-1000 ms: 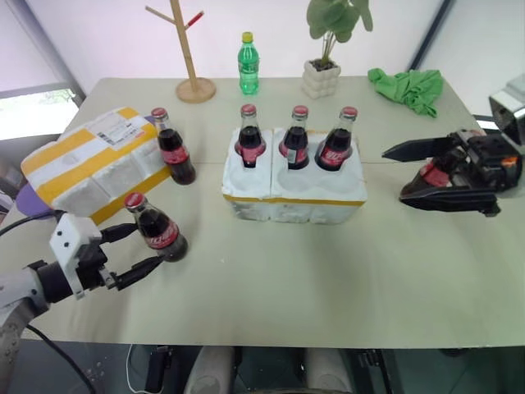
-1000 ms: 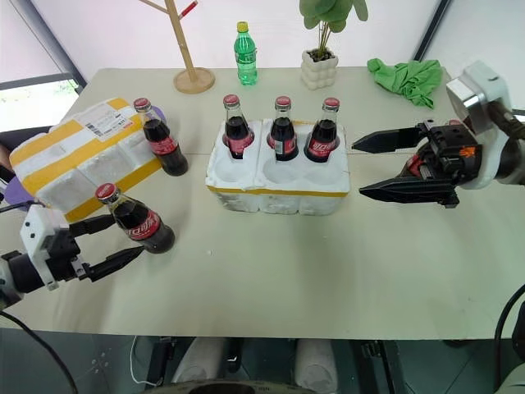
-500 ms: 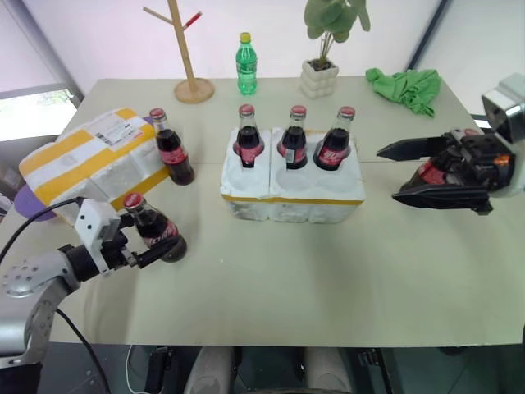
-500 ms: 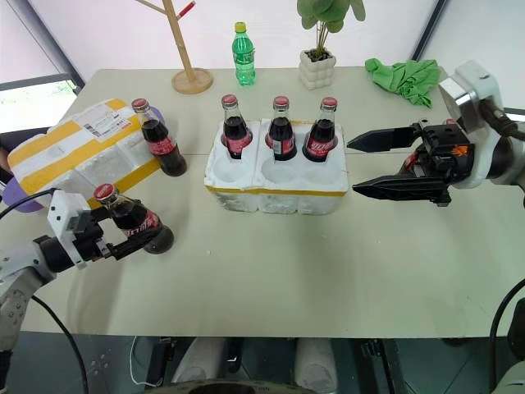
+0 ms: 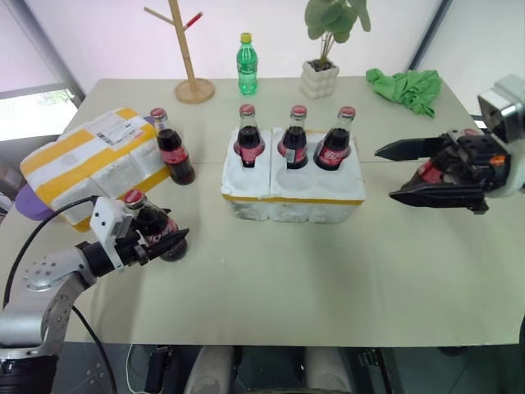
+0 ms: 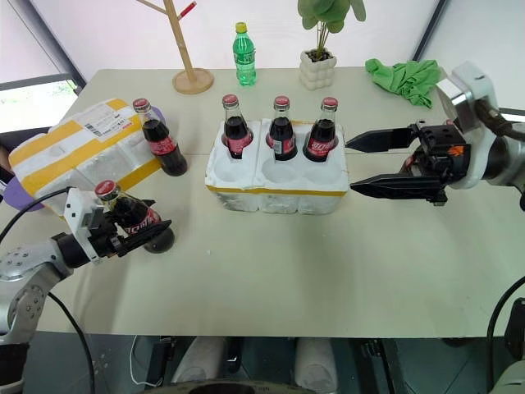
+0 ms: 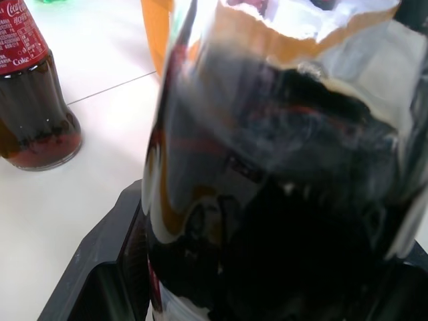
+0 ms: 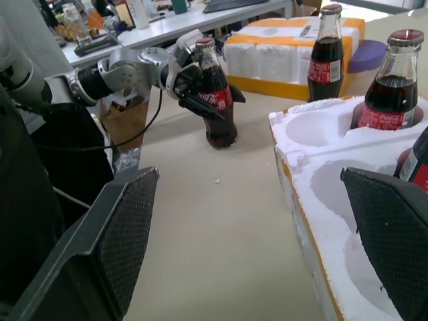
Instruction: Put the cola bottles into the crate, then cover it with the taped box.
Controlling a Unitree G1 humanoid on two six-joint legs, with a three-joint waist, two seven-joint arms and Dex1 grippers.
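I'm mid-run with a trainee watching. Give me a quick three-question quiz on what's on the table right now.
1. How many cola bottles stand in the crate, and in which row?
2. True or false: the taped box already covers the crate.
3. Which gripper is around a bottle? A) left gripper B) right gripper C) both

Key
1. Three, in the far row; the near wells are empty.
2. False. It lies on the table left of the crate, with a loose cola bottle standing beside it.
3. A. The left gripper has its fingers around a near-left bottle standing on the table; the right gripper is open with nothing between its fingers, right of the crate.
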